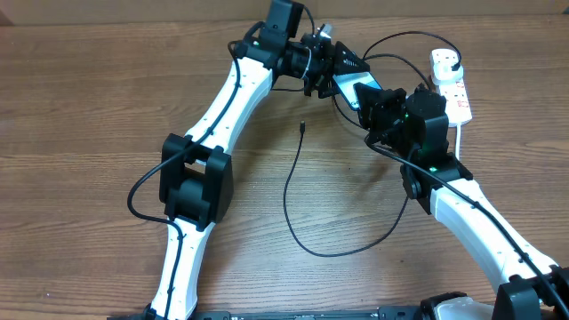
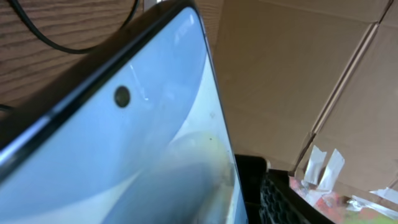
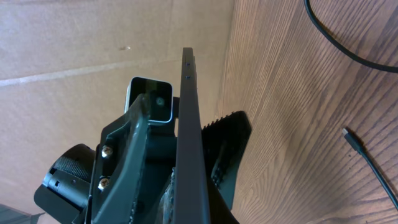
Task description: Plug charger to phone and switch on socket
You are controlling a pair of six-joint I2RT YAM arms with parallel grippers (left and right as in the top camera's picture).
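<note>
Aloft, phone point(image 3: 186, 124) edge-on between right fingers, charger point(image 3: 352, 139) on open table point(image 3: 292, 93)

No text legible, phone point(image 2: 124, 155) screen included

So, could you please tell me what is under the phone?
One ribbed jaw of the left gripper lies under the phone, wooden table beneath it; the phone itself covers the rest.

The left pincer point(image 3: 188, 115) has fingers point(image 3: 227, 143) of matt black plastic, one with a ribbed face. The phone point(image 2: 155, 143) clamped in the right pincer has a smooth, glossy glass screen and a dark satin edge. Under the pincer, the table point(image 3: 298, 93) is matt, finely grained wood. Beside the pincer, the charger point(image 3: 373, 171) has a smooth black plastic sheath. Beyond the pincer stands matt brown cardboard point(image 3: 93, 50).
</note>
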